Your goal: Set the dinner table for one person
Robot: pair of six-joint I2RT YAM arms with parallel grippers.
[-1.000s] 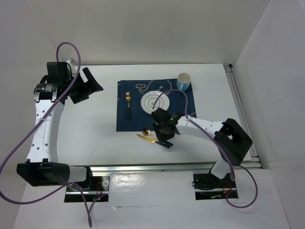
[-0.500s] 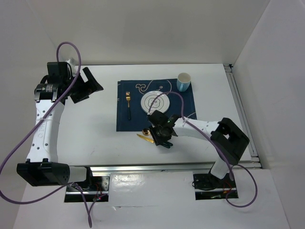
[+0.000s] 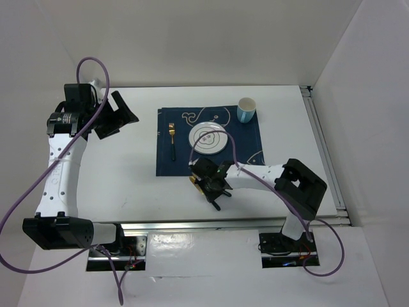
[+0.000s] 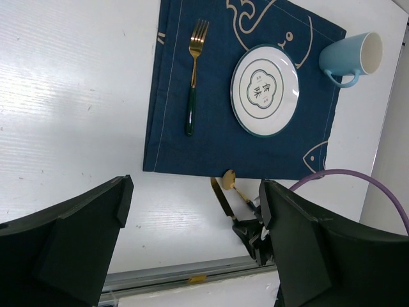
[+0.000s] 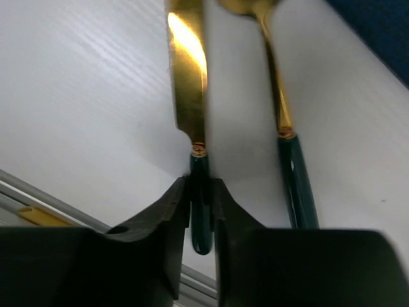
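Cutlery is the unfinished part of the setting: on the navy fish-print placemat (image 3: 167, 163), which lies on the dinner table (image 3: 115, 173), a fork (image 3: 172, 139) already rests along the mat's left side, a white plate (image 3: 208, 137) sits at its middle, and a blue mug (image 3: 246, 109) stands at its far right corner. A gold knife (image 5: 190, 83) and a gold spoon (image 5: 281, 102), both with green handles, are not yet placed; they lie side by side on bare tabletop just off the placemat's near edge, the spoon closer to the mat. By my reading, what remains is to bring these two pieces onto the placemat's right side, beside the plate. The right gripper (image 5: 201, 192) is down at the knife, off the placemat's near edge, with its jaws drawn narrow around the green handle, each finger against one side of it, while the blade points away toward the mat. The spoon lies just beside that grip, untouched. The left gripper (image 4: 195, 192) hangs well to the left of the placemat, jaws spread wide and holding nothing.
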